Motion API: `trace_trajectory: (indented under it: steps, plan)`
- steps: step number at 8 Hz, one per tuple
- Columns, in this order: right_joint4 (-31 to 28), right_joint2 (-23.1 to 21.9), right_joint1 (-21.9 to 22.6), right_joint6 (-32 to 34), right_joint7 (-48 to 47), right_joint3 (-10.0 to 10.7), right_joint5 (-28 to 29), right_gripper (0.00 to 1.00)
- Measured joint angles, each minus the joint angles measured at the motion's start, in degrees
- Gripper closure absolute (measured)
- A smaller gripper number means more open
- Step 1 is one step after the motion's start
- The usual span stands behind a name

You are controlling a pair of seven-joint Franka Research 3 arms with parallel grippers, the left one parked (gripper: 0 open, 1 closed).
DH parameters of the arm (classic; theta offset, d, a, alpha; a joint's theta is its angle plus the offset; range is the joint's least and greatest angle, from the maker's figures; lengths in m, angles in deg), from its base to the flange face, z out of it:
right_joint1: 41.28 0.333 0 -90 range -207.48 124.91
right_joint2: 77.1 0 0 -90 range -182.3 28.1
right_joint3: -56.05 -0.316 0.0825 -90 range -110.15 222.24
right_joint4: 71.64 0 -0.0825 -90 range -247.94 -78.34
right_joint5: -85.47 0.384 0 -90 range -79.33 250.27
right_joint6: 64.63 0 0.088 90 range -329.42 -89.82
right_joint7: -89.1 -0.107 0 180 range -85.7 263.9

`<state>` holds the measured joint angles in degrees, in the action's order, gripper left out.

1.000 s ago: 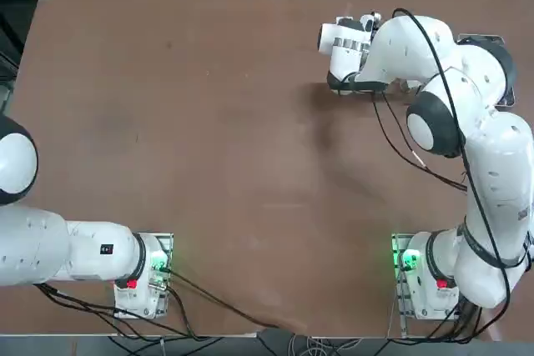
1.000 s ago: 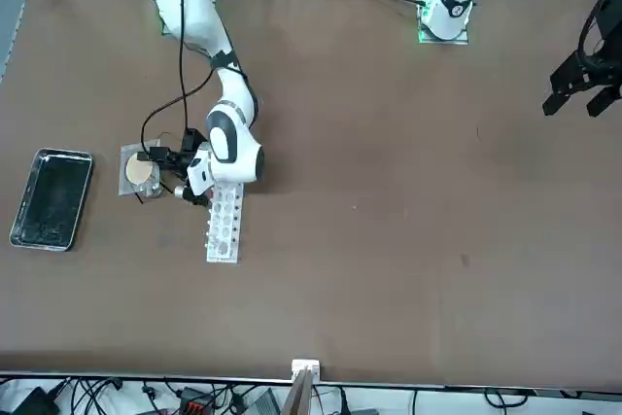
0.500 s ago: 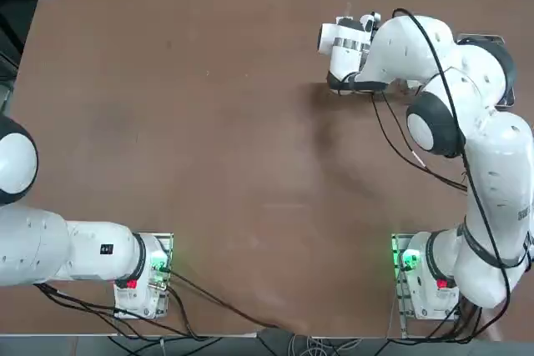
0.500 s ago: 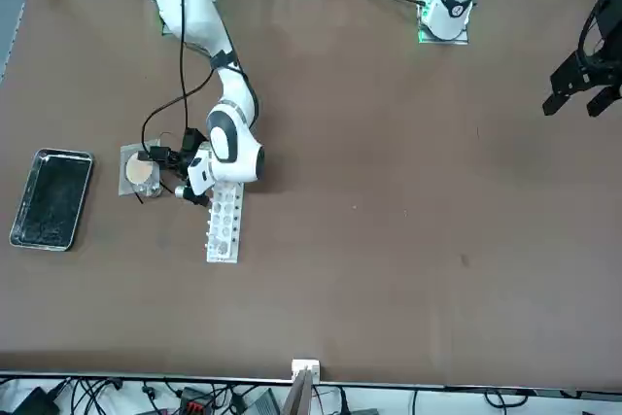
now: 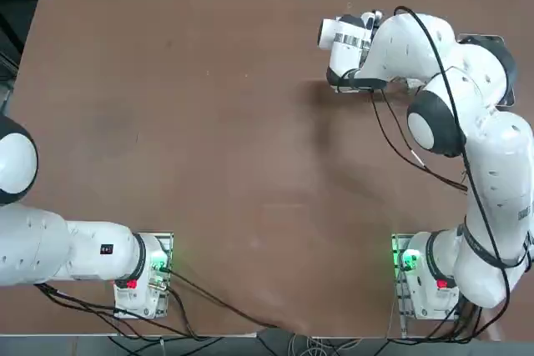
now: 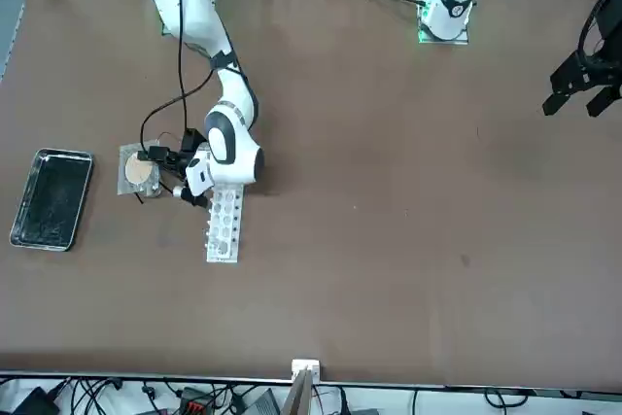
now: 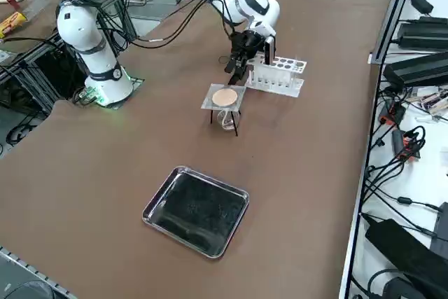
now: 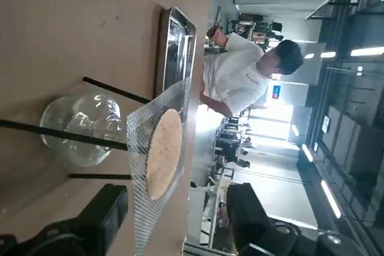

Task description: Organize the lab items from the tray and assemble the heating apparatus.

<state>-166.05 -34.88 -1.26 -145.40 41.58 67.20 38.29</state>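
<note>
One tripod [image 7: 236,123], upright, seemingly beside gripper [image 8: 177,220]

White arm, dark grey joint bands.

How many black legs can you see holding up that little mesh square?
3 show, all under the mesh square: two slant past the glass burner, and one stands nearer the right end effector. Another may be hidden.
</note>
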Motion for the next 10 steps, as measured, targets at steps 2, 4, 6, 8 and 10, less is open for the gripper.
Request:
trace_trajectory:
  steps: [2,4,6,8,10]
  plan:
    - [1.17,-0.05,-0.09,0.00,0.00,0.16,1.20,0.00]
    - [1.27,-0.05,-0.61,0.00,0.00,0.30,1.26,0.00]
    - [2.86,-0.07,-0.52,0.00,0.00,0.28,2.84,0.00]
    - [7.36,-0.25,-0.27,1.33,0.58,0.27,5.77,0.00]
    - [12.30,-1.59,-0.19,4.41,4.79,0.28,8.61,0.00]
